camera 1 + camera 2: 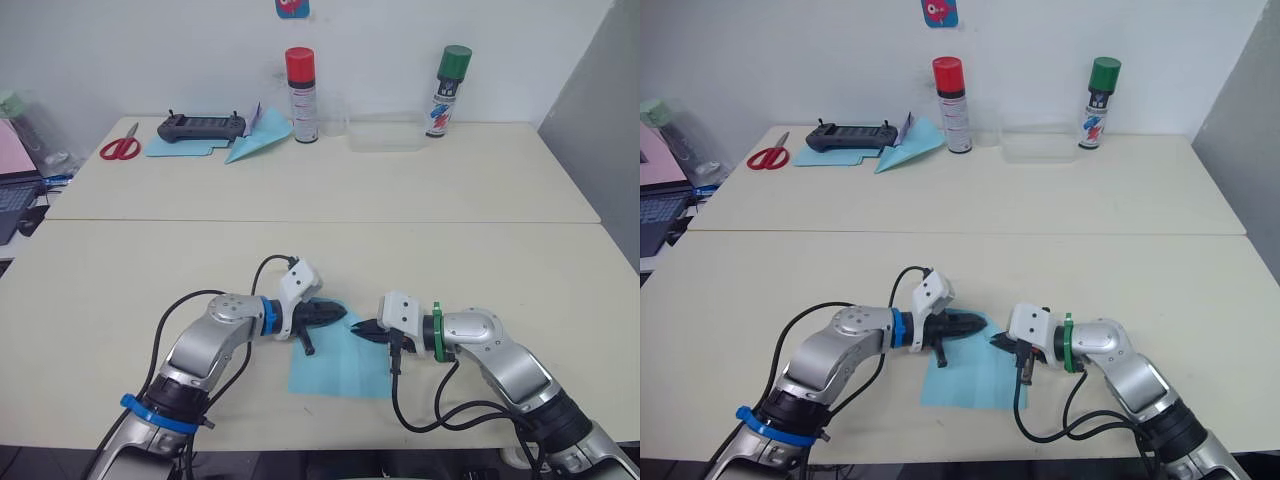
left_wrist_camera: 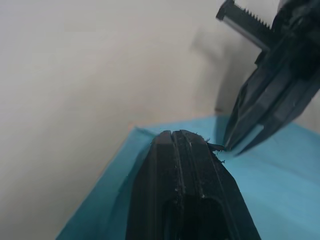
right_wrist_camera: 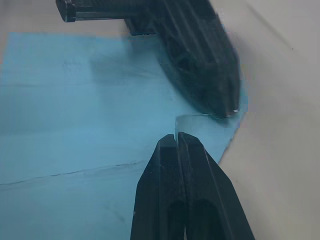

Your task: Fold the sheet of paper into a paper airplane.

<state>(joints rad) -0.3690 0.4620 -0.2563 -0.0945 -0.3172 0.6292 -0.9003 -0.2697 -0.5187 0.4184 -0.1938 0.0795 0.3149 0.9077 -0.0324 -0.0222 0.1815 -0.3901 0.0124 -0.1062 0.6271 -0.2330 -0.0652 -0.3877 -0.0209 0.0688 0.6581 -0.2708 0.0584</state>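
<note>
The sheet of paper (image 1: 338,372) lies on the near table, a light blue rectangle with its far right corner folded in and faint creases. My left gripper (image 1: 341,315) is shut and points right, with its tip over the sheet's far corner (image 2: 150,137). My right gripper (image 1: 359,327) points left toward it and is also shut. Its tips (image 3: 176,136) sit at the sheet's far edge, where a small pale flap of paper (image 3: 186,121) rises between them. The two gripper tips are almost touching.
On the far table stand a red-capped spray can (image 1: 300,95), a green-capped spray can (image 1: 449,90) and a clear plastic box (image 1: 388,133). Red scissors (image 1: 120,148), a black controller (image 1: 200,126) on a blue sheet and a blue paper dart (image 1: 258,136) lie at back left.
</note>
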